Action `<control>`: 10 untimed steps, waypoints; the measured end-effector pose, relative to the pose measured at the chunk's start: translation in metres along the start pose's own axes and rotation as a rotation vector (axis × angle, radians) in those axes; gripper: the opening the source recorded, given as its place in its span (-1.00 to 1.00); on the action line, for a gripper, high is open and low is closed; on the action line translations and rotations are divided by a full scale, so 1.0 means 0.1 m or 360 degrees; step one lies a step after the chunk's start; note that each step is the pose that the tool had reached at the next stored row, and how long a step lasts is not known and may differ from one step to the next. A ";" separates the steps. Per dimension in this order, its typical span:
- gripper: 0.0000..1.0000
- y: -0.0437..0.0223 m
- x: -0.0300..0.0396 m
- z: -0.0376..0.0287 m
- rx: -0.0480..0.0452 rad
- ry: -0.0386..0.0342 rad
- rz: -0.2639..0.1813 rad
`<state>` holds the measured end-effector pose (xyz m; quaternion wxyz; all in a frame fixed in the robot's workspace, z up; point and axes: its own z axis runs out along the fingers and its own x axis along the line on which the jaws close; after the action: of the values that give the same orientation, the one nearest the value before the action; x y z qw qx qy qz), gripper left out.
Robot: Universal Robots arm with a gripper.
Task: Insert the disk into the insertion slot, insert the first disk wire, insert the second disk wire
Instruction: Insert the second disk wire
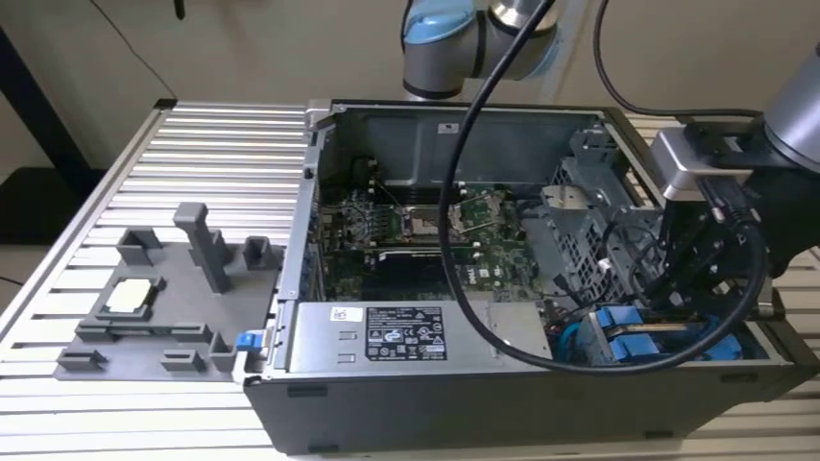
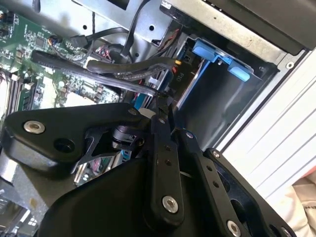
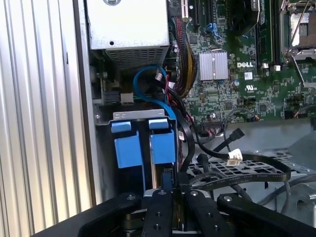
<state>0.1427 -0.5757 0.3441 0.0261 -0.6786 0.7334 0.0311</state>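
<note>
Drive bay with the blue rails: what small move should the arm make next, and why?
Probably ease the gripper slowly toward the drive bay: it sits just before the blue rails, and black cables lie close beside it.

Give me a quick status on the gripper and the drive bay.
Gripper down inside the case, at the insertion slot. Blue rails in place. Loose black cables beside it.

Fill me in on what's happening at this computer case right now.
A robot arm has reached down into the open computer case, at its corner on the exterior view's right. Its gripper sits directly over the insertion slot with the blue plastic rails, beside the grey power-supply box. Loose black cables lie across the case floor next to the bay. A grey fixture stands on the ribbed table outside the case.
</note>
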 end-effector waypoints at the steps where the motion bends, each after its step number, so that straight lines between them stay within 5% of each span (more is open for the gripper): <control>1: -0.68 -0.004 0.000 0.004 0.0000 0.0000 0.0000; 10: -0.68 -0.012 -0.003 0.030 0.0000 0.0000 0.0000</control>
<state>0.1439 -0.5752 0.3411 0.0262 -0.6786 0.7334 0.0311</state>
